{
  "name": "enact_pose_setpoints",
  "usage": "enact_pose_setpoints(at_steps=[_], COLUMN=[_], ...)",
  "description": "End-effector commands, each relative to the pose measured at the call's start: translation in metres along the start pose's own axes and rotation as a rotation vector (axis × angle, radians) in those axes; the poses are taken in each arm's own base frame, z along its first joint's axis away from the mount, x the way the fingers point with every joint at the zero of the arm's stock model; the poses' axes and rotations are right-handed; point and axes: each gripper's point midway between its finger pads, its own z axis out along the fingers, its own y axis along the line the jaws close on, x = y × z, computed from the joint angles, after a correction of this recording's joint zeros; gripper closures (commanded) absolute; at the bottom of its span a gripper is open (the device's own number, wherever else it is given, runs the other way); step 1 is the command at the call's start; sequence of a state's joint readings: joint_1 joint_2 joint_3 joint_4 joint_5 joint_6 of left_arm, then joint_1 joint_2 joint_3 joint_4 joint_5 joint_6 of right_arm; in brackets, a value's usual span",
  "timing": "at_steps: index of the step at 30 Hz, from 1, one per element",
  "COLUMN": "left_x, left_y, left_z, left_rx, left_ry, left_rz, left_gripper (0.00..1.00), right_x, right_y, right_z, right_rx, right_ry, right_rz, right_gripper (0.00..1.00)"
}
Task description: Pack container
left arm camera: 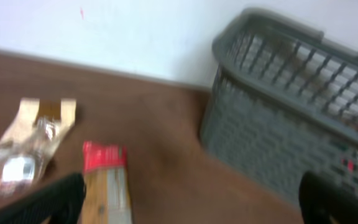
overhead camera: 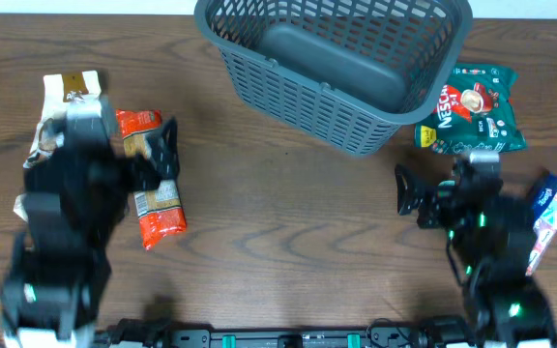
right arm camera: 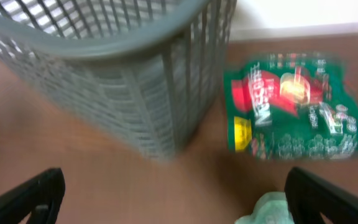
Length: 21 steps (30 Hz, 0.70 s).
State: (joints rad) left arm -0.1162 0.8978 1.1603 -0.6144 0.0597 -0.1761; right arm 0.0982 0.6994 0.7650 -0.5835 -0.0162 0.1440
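A big grey basket [overhead camera: 327, 106] sits on the brown desk [overhead camera: 278, 222], at the far side, near the middle. It has holes all over its walls.

The left claw [overhead camera: 169, 153] has its two fingers wide apart, with no grip on anything. It is high over a long red packet [overhead camera: 162, 224] that lies flat on the desk. A tan packet [overhead camera: 71, 89] lies near it, farther to the left.

The right claw [overhead camera: 406, 191] is wide apart too and grips nothing. A green packet [overhead camera: 477, 111] lies right beside the basket's right end. A blue and white packet [overhead camera: 554, 208] lies by the right arm, partly hidden under it.
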Motion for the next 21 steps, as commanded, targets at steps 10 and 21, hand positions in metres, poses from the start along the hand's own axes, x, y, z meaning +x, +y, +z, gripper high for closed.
enact_pose_setpoints(at_steps=[10,21], left_x=[-0.056,-0.056], left_y=[-0.04,-0.077], left_z=[0.03,0.06], left_rx=[0.101,0.189], left_ry=[0.314,0.314], left_rz=[0.246,0.326], left_gripper=[0.01,0.01], right_x=[-0.061,-0.05], right_y=[0.013,0.025], right_z=[-0.001,0.017], right_rx=[0.02,-0.055], right_ry=[0.356,0.451], right_rz=[-0.004,-0.013], right_gripper=[0.01,0.23])
